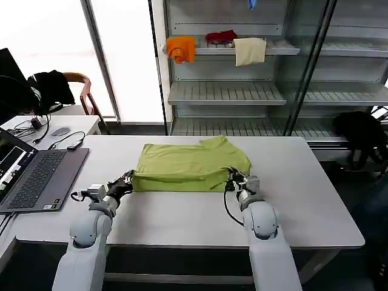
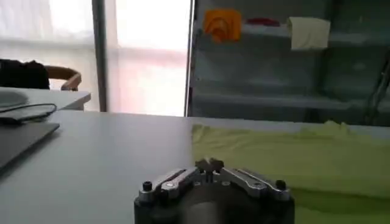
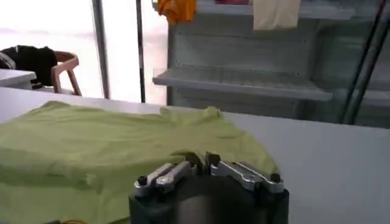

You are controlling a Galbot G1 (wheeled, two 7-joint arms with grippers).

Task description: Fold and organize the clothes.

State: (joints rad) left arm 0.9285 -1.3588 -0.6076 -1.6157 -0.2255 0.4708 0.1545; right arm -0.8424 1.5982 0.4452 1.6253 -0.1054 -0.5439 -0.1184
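Two grippers, ours: left gripper (image 1: 125, 179) and right gripper (image 1: 233, 177) pinched shut on T-shirt (image 1: 189, 165) near corners, mid-table (image 1: 315, 200). Wrist views reveal closed fingertips (image 2: 209, 165); head view hides them.

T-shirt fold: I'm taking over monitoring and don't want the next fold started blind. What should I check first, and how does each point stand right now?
1. T-shirt lies wholly on the table, away from its edges: ok.
2. Left gripper at the shirt's near left corner: ok.
3. Right gripper at the near right corner: ok.
4. Both grippers actually pinching the hem: cannot tell, fingertips sit against the cloth.
5. Shirt flat before folding: not ok, the far right part is bunched and wrinkled.
6. Laptop stays apart from the left arm's path: ok, it lies off to the left.
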